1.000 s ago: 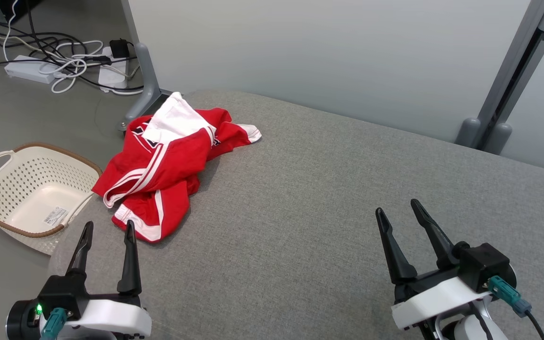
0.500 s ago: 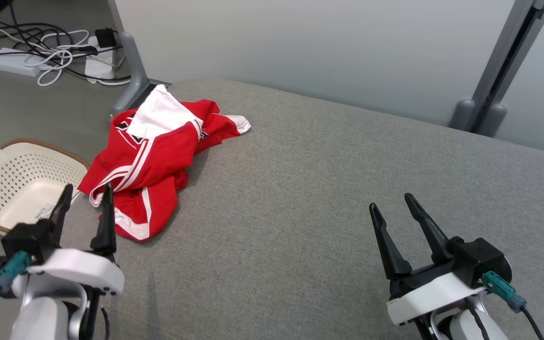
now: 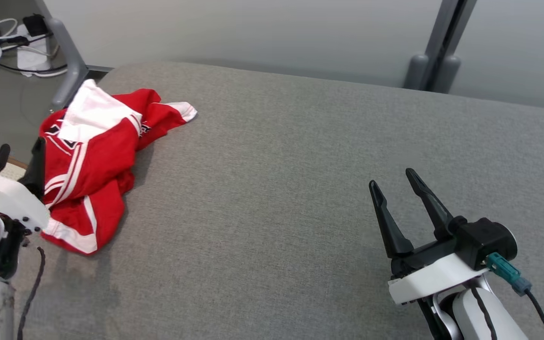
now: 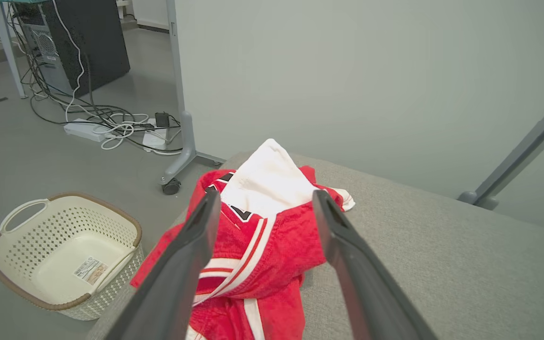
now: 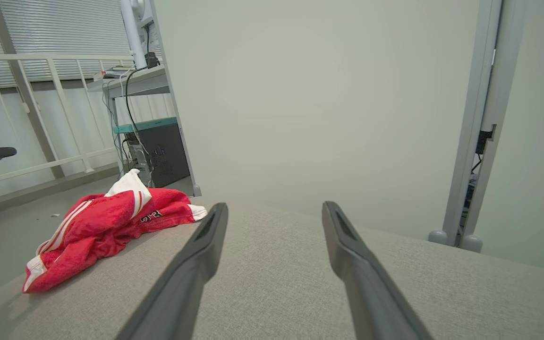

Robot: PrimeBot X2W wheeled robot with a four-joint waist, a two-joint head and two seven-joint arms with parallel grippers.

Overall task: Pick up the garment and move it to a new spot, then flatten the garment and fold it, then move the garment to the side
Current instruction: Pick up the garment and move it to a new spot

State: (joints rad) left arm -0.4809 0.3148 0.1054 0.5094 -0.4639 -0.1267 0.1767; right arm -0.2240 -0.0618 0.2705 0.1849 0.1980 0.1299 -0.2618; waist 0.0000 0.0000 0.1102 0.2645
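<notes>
The grey fabric worktop (image 3: 300,165) carries a crumpled red-and-white garment (image 3: 97,156) at its far left corner. A cream basket (image 4: 64,264) stands on the floor beyond the left edge. The left gripper (image 3: 21,145) is just beside the garment with its jaws spread. The right gripper (image 3: 391,178) is well apart from it, jaws spread and empty.

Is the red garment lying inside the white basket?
No, the garment lies crumpled on the grey cushion, beside the basket.

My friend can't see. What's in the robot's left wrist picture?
A crumpled red and white garment lies near the corner of a grey fabric surface, framed between the two open dark fingers of the left gripper. A cream basket sits on the floor beside it, with tangled cables farther back.
</notes>
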